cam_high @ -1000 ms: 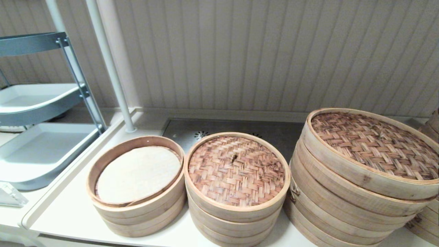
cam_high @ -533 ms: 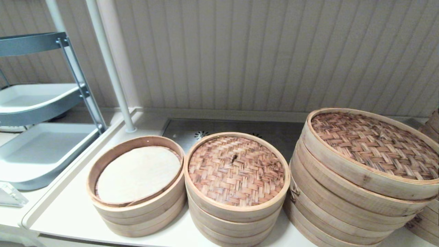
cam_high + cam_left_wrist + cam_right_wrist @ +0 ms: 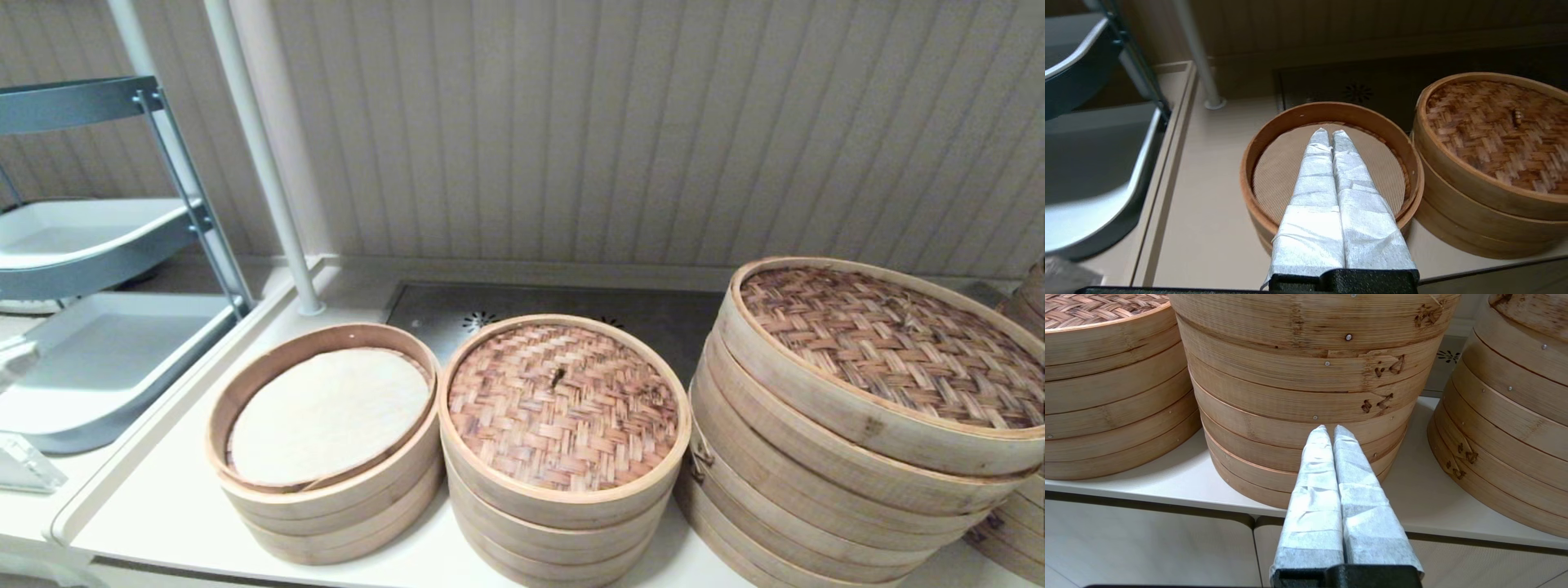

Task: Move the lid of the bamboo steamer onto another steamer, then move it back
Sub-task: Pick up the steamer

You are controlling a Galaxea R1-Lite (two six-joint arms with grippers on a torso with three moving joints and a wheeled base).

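The bamboo steamer lid (image 3: 563, 404), reddish-brown weave with a dark knot, sits on the middle small steamer; it also shows in the left wrist view (image 3: 1498, 130). To its left stands another steamer (image 3: 245, 384), open, with a pale paper liner and slats showing along one edge (image 3: 1402, 171). My left gripper (image 3: 1329, 132) is shut and empty, hovering at the near side of that open steamer; only a pale tip (image 3: 15, 358) shows at the head view's left edge. My right gripper (image 3: 1329, 428) is shut and empty, low before the counter's front edge.
A much larger steamer stack (image 3: 857, 457) with a dark woven lid (image 3: 890, 343) stands at the right, directly ahead of the right gripper (image 3: 1306, 375). More stacked steamers (image 3: 1515, 416) lie further right. A rack of grey trays (image 3: 106, 351) and a white pole (image 3: 269, 180) stand left.
A pale tip of the left gripper has come into the head view at its left edge. The steamers and the lid have not moved.
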